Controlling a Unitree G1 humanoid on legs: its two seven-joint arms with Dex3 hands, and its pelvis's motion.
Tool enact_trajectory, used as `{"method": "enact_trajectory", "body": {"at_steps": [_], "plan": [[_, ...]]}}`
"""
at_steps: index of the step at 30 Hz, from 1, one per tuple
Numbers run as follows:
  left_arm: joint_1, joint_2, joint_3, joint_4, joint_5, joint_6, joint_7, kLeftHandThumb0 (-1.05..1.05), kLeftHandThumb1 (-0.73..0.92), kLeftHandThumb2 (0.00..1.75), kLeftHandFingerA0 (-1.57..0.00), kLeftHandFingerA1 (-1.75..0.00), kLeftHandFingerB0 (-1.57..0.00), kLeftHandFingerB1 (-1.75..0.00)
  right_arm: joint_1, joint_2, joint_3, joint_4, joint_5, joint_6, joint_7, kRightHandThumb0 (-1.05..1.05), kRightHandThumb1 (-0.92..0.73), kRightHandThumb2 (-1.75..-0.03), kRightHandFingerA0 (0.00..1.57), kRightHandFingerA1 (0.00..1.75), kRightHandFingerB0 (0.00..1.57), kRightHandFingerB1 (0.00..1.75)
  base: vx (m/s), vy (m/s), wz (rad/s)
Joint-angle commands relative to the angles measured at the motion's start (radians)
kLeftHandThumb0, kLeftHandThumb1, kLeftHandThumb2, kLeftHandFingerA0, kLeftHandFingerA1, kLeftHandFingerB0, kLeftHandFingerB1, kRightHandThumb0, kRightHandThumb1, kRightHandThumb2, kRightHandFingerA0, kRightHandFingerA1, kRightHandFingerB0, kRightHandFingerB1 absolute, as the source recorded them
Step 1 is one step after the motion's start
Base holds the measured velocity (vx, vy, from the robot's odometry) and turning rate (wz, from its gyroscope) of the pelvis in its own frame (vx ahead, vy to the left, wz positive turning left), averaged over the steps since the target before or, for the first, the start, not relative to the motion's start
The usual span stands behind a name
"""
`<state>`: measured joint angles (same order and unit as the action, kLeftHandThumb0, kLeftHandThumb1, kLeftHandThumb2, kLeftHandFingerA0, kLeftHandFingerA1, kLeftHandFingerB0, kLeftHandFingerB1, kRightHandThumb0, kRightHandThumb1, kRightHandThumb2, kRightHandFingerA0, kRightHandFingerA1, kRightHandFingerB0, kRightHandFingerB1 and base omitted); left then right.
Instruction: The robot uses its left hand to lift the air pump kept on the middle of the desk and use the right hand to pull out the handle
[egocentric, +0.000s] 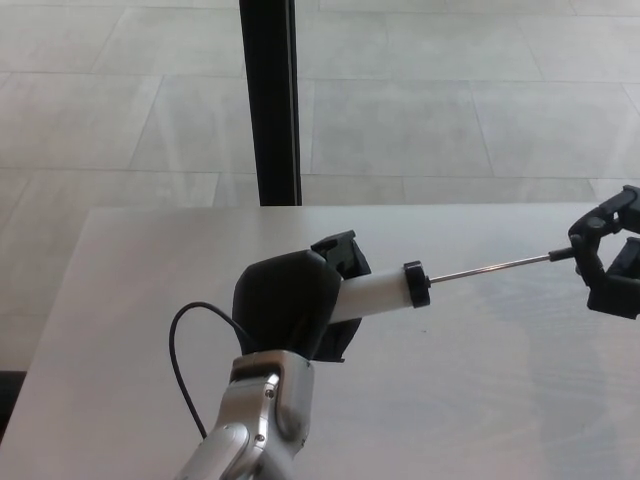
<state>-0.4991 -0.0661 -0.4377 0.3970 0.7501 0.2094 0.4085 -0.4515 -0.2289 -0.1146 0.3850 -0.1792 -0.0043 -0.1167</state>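
Your left hand (285, 305) is clenched around the white air pump (385, 293), held above the middle of the desk (480, 400). Your right hand (612, 262), at the desk's right edge, pinches the handle (562, 254), rod (488, 268) extended.

Left robot hand (285, 305) grips the white barrel of the air pump (378, 296) above the pale desk (480, 400). Its thin rod (490, 268) extends rightward to the handle, pinched by the right robot hand (612, 262) at the frame edge. A black arm cable loops leftward.
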Motion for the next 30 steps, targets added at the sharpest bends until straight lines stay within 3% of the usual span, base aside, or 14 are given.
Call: {"method": "enact_trajectory", "body": {"at_steps": [1, 2, 3, 4, 6, 7, 11, 12, 14, 18, 19, 21, 24, 30], "plan": [[0.022, 0.036, 0.028, -0.010, -0.014, 0.007, -0.003, -0.13, 0.52, 1.12, -0.95, -1.75, -0.76, -1.57, 0.005, -0.027, -0.062, 0.024, 0.050, 0.013, -0.013, -0.09, -0.56, -1.03, 0.89, 1.45, 0.87, 1.20, 0.00, 0.000, 0.00], [0.022, 0.036, 0.028, -0.010, -0.014, 0.007, -0.003, -0.13, 0.52, 1.12, -0.95, -1.75, -0.76, -1.57, 0.005, -0.027, -0.063, 0.025, 0.050, 0.012, -0.012, -0.09, -0.56, -1.03, 0.89, 1.45, 0.87, 1.20, 0.00, 0.000, 0.00], [0.023, 0.033, 0.026, -0.015, -0.011, 0.016, -0.008, -0.13, 0.53, 1.11, -0.95, -1.75, -0.75, -1.58, 0.015, -0.041, -0.042, 0.007, 0.047, 0.022, 0.038, -0.30, -0.69, -0.61, 0.97, 1.10, 0.52, 0.52, 0.00, 0.000, 0.00], [0.021, 0.036, 0.021, -0.013, -0.001, 0.020, -0.008, -0.13, 0.54, 1.08, -0.94, -1.75, -0.76, -1.54, 0.021, -0.047, -0.032, -0.020, 0.053, 0.066, 0.076, -0.42, -0.69, -0.62, 0.86, 0.72, 0.25, 0.31, 0.00, 0.000, 0.00], [0.026, 0.033, 0.019, -0.015, -0.004, 0.022, -0.010, -0.14, 0.53, 1.12, -0.95, -1.75, -0.76, -1.56, 0.023, -0.085, -0.011, -0.031, 0.114, 0.117, 0.237, -0.63, -0.62, -0.82, 0.00, 0.30, 0.00, 0.00, 0.00, 0.000, 0.00], [0.026, 0.032, 0.020, -0.012, -0.006, 0.021, -0.008, -0.13, 0.53, 1.11, -0.95, -1.75, -0.76, -1.55, 0.022, -0.097, 0.000, -0.031, 0.118, 0.125, 0.271, -1.05, -0.66, -0.96, 0.00, 0.02, 0.00, 0.01, 0.00, 0.000, 0.00], [0.024, 0.036, 0.012, -0.010, 0.004, 0.036, -0.019, -0.13, 0.49, 1.17, -0.96, -1.75, -0.79, -1.55, 0.009, -0.129, 0.021, 0.016, 0.100, 0.062, 0.299, -1.05, -0.76, -0.64, 0.00, 0.00, 0.00, 0.00, 0.00, 0.000, 0.00], [0.024, 0.043, 0.008, -0.001, 0.006, 0.022, -0.013, -0.19, 0.47, 1.16, -1.27, -1.43, -1.00, -1.24, 0.008, -0.141, 0.019, 0.010, 0.103, 0.075, 0.309, -1.05, -0.79, -0.65, 0.00, 0.00, 0.00, 0.00, 0.00, 0.000, 0.00], [0.025, 0.048, 0.005, 0.000, 0.007, 0.020, -0.016, -0.13, 0.47, 1.20, -0.95, -1.75, -0.81, -1.51, 0.009, -0.149, 0.020, 0.005, 0.105, 0.079, 0.312, -1.05, -0.79, -0.66, 0.00, 0.00, 0.00, 0.00, 0.00, 0.000, 0.00], [0.030, 0.056, 0.004, 0.004, 0.000, 0.018, -0.024, -0.14, 0.49, 1.17, -0.97, -1.75, -0.84, -1.44, 0.012, -0.191, 0.022, -0.002, 0.091, 0.074, 0.315, -1.05, -0.85, -0.67, 0.00, 0.00, 0.00, 0.00, 0.00, 0.000, 0.00], [0.031, 0.065, -0.005, 0.002, 0.007, 0.028, -0.048, -0.23, 0.53, 1.17, -1.27, -1.42, -0.93, -1.16, 0.016, -0.197, 0.012, -0.005, 0.103, 0.079, 0.319, -1.05, -0.86, -0.66, 0.00, 0.00, 0.00, 0.00, 0.00, 0.000, 0.00], [0.034, 0.085, -0.020, -0.003, 0.012, 0.026, -0.083, -0.23, 0.50, 1.19, -1.26, -1.42, -0.95, -1.19, 0.021, -0.203, 0.003, -0.010, 0.111, 0.085, 0.318, -1.05, -0.87, -0.66, 0.00, 0.00, 0.00, 0.00, 0.00, 0.000, 0.00], [0.028, 0.160, -0.098, -0.026, 0.039, 0.046, -0.285, -0.18, 0.49, 1.22, -0.94, -1.75, -0.79, -1.54, 0.043, -0.217, -0.028, -0.050, 0.110, 0.124, 0.291, -1.01, -0.77, -0.89, 0.00, 0.00, 0.00, 0.00, 0.00, 0.000, 0.00], [0.045, 0.165, -0.129, -0.032, -0.023, 0.104, -0.466, -0.16, 0.61, 0.92, -0.88, -1.57, -0.84, -1.17, 0.046, -0.188, -0.081, -0.040, 0.138, 0.116, 0.250, -0.94, -0.81, -0.80, 0.00, 0.00, 0.00, 0.00, 0.00, 0.000, 0.00]]}}
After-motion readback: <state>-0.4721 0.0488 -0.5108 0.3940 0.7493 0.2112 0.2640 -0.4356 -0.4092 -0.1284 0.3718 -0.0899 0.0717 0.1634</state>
